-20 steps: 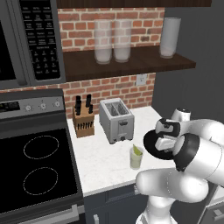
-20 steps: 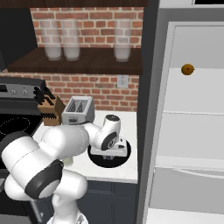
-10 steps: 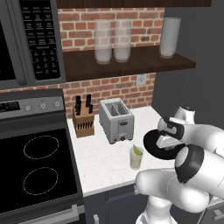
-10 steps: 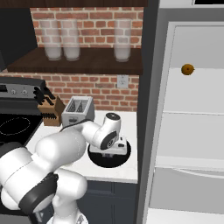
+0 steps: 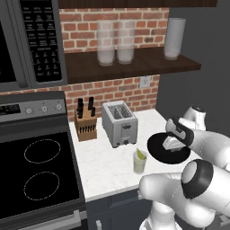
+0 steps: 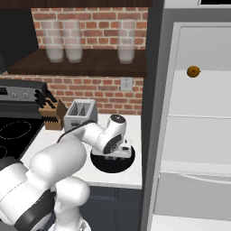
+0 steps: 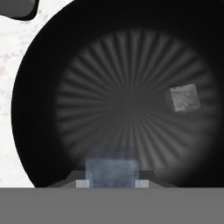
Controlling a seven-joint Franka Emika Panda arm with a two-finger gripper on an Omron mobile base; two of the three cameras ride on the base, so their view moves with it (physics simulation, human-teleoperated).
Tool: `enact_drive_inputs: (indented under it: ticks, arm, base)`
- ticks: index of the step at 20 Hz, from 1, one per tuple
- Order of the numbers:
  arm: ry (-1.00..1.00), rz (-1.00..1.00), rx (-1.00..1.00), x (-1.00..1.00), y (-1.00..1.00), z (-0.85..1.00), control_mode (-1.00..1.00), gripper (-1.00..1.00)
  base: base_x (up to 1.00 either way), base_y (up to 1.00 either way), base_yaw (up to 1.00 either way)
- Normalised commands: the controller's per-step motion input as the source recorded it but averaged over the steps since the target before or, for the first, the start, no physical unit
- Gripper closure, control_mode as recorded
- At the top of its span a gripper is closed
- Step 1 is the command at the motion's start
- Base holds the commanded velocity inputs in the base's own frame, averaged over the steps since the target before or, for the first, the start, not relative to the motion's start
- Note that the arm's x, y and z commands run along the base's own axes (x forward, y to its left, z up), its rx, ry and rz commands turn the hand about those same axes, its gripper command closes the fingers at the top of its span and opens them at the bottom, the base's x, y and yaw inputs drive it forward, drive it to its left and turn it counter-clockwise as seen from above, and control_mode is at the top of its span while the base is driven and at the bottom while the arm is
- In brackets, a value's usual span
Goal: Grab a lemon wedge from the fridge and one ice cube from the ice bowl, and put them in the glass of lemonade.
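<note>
Pincer [image 7: 109, 183] clenched on an ice cube [image 7: 112, 168] low over the ice bowl [image 5: 157, 150] at the counter's right edge. A second cube [image 7: 184, 98] lies inside. Cube likely small, hard, slick; squeeze flat opposite faces. Lemonade glass [image 5: 139, 161] near front edge.

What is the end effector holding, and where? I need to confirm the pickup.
An ice cube, pinched by its two opposite sides between the fingertips, above the ice bowl.

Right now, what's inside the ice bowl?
In the ice bowl: one loose ice cube, and a second cube between the gripper fingertips. The hand covers part of the bowl's floor.
</note>
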Motion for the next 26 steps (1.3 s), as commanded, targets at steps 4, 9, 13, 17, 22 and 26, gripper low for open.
enact_drive_inputs:
  ticks: [4,9,13,17,22,26]
  arm:
    - [-0.05,0.0,0.08,-0.33,0.03,0.23,-1.0,1.0]
    - [0.0,0.01,0.0,-0.35,0.69,0.7,-1.0,1.0]
    - [0.0,0.0,-0.02,-0.17,0.92,0.73,-1.0,1.0]
    - [0.06,0.01,-0.03,-0.01,0.89,0.53,-1.0,1.0]
    - [0.08,0.04,-0.02,0.0,0.83,0.29,-1.0,1.0]
    - [0.05,0.01,-0.07,0.01,0.4,0.0,-1.0,1.0]
  base:
    - [0.0,0.0,0.0]
    - [0.0,0.0,0.0]
    - [0.0,0.0,0.0]
    - [0.0,0.0,0.0]
    - [0.0,0.0,0.0]
    - [0.0,0.0,0.0]
